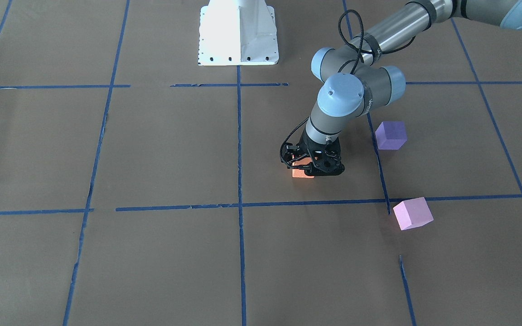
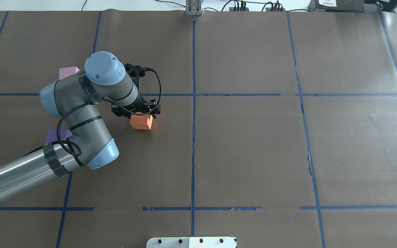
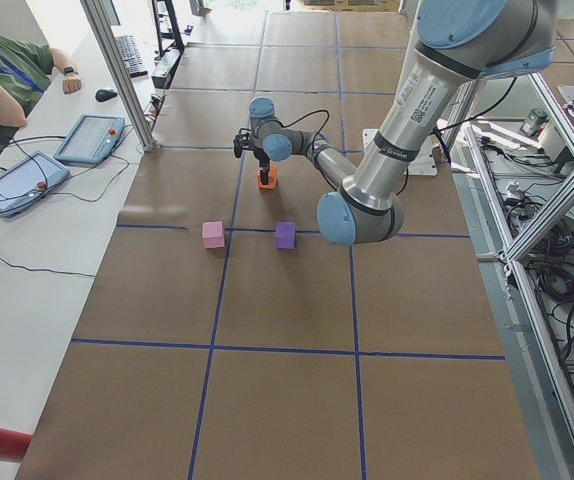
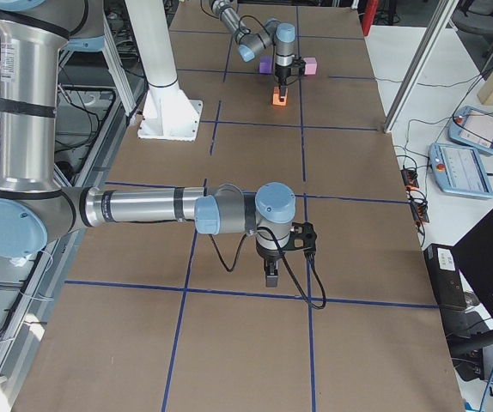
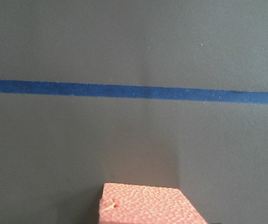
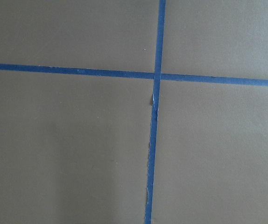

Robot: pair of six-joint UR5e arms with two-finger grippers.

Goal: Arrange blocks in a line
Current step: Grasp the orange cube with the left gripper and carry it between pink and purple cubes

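My left gripper (image 1: 311, 166) stands straight down over the orange block (image 1: 302, 173), its jaws still wide open and just starting to close around the block, which rests on or just above the brown table paper. The block fills the bottom edge of the left wrist view (image 5: 145, 205) and shows below the wrist from overhead (image 2: 141, 122). The dark purple block (image 1: 390, 135) and the pale pink block (image 1: 413, 213) lie apart on the robot's left; the arm partly hides both from overhead. My right gripper (image 4: 270, 275) points down at bare paper far from the blocks; I cannot tell whether it is open or shut.
The white robot base (image 1: 238, 40) stands at the table's robot-side edge. Blue tape lines (image 6: 155, 116) grid the brown paper. Tablets and an operator (image 3: 7, 70) sit beyond the far edge.
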